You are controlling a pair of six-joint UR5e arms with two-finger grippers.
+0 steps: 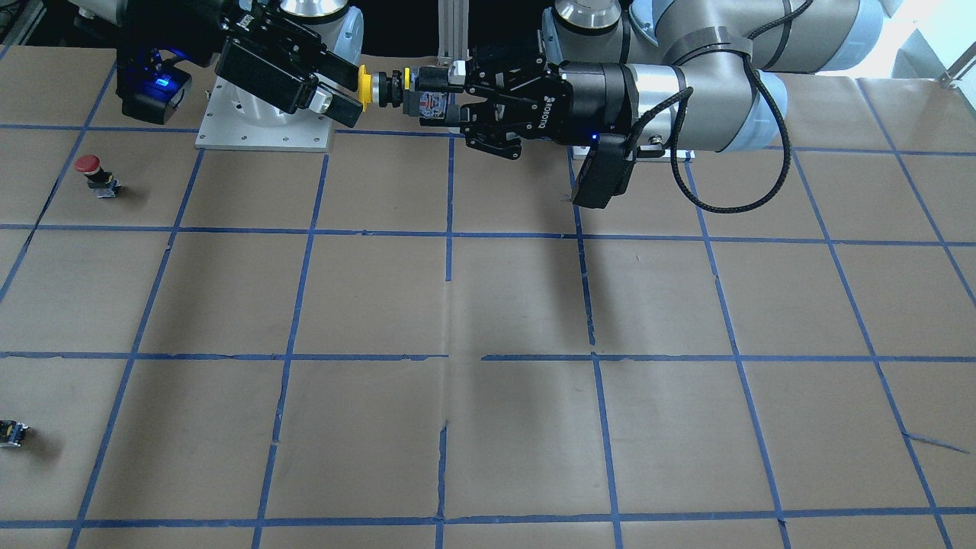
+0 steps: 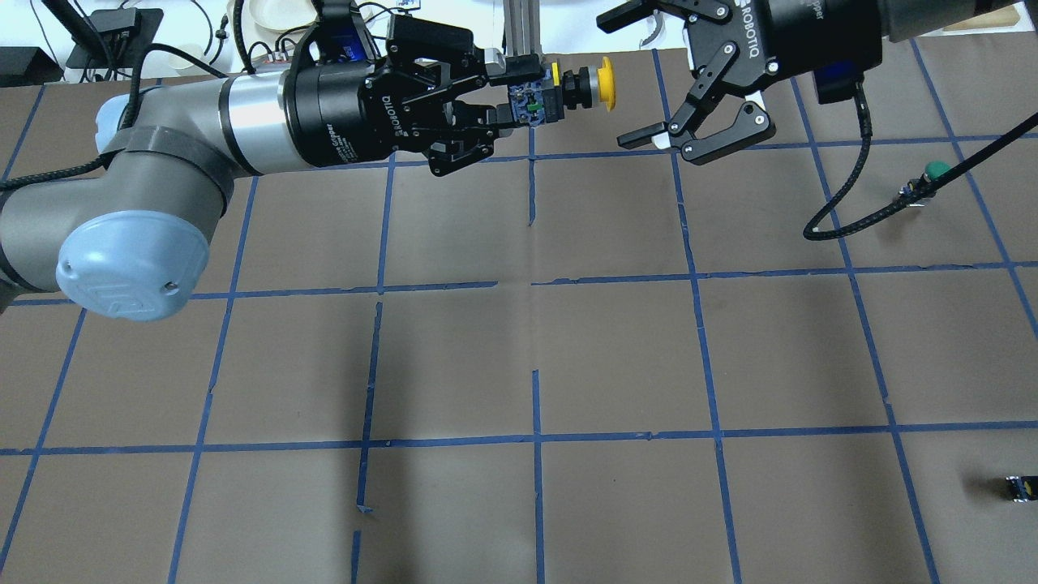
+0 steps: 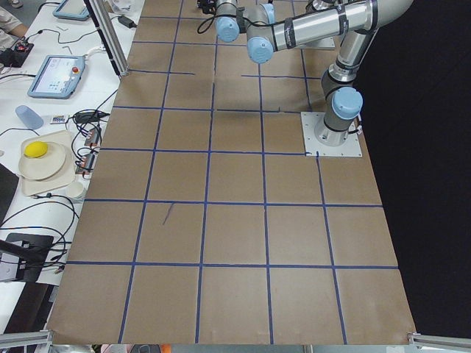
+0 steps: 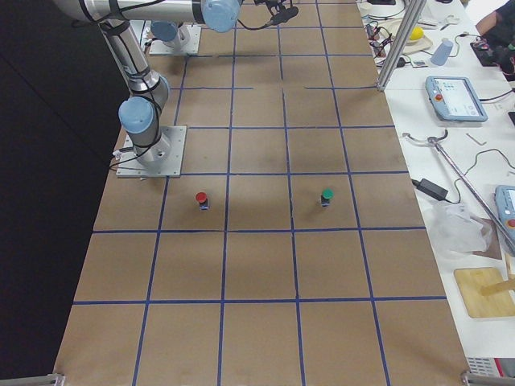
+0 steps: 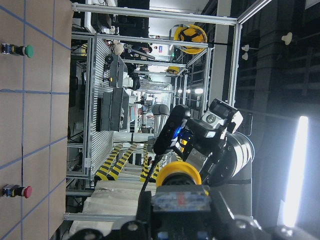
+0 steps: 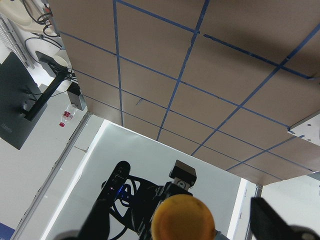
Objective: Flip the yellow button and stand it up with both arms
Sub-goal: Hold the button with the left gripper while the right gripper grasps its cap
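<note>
Over the counter (image 2: 616,341), the left claw (image 2: 512,91) clamps the sideways yellow button (image 2: 568,88) by its body, cap offered to the right claw (image 2: 628,81) (spread wide, not touching), seemingly for a handover.

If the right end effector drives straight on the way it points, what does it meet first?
The yellow cap of the button, which faces the open right end effector; the left end effector holds the button by its body. They look lined up, though depth is unclear.
</note>
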